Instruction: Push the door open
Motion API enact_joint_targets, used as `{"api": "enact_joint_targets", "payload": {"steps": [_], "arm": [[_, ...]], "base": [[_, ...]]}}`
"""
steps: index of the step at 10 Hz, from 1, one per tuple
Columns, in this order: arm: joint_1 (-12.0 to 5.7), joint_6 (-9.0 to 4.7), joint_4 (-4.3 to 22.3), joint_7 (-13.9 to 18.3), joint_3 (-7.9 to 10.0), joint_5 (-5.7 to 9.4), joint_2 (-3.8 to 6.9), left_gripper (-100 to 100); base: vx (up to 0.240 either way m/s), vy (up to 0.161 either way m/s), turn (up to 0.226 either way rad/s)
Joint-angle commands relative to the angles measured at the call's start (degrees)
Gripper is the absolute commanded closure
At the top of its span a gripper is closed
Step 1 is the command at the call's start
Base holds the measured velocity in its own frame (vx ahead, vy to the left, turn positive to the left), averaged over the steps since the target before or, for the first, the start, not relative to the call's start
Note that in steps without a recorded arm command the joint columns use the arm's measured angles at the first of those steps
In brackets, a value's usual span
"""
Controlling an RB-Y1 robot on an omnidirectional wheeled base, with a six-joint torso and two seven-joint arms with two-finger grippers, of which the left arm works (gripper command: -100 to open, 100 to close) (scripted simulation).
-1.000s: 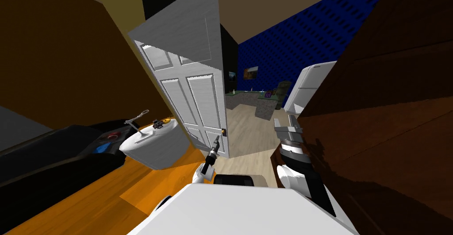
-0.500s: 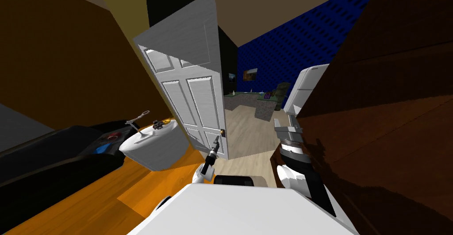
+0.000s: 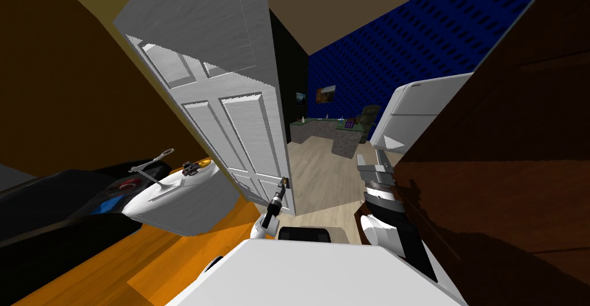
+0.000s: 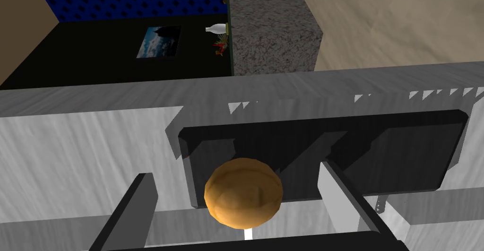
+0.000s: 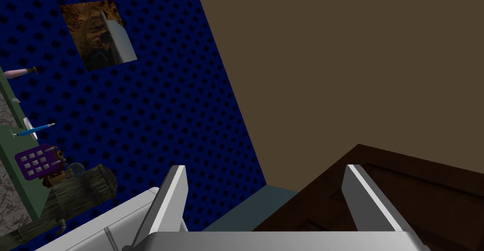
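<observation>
Currently left pincer (image 4: 234, 171) released astride knob (image 4: 243, 198); right pincer (image 5: 264, 168) released; white basin (image 3: 184, 196) beside ajar door (image 3: 242, 135).

**No legible writing**

No text, number or brand can be read anywhere. The purple pad (image 5: 38, 160) shows a grid of pale squares with no characters that can be made out. The framed picture (image 5: 97, 35) and the white door (image 3: 242, 129) show no lettering.

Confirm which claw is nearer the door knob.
Left. The left claw has the brown knob between its open fingers, not touching; the right claw hangs open beside the dark brown panel, away from the door.
</observation>
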Motion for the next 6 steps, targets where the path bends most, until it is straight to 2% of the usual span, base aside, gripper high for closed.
{"api": "enact_joint_targets", "payload": {"steps": [1,2,6], "arm": [[0.0,0.0,0.0,0.0,0.0,0.0,0.0,-100],[0.0,0.0,0.0,0.0,0.0,0.0,0.0,100],[0.0,0.0,0.0,0.0,0.0,0.0,0.0,100]], "base": [[0.079,-0.031,0.017],[-0.016,0.004,-0.012],[-0.017,0.007,-0.004]]}}
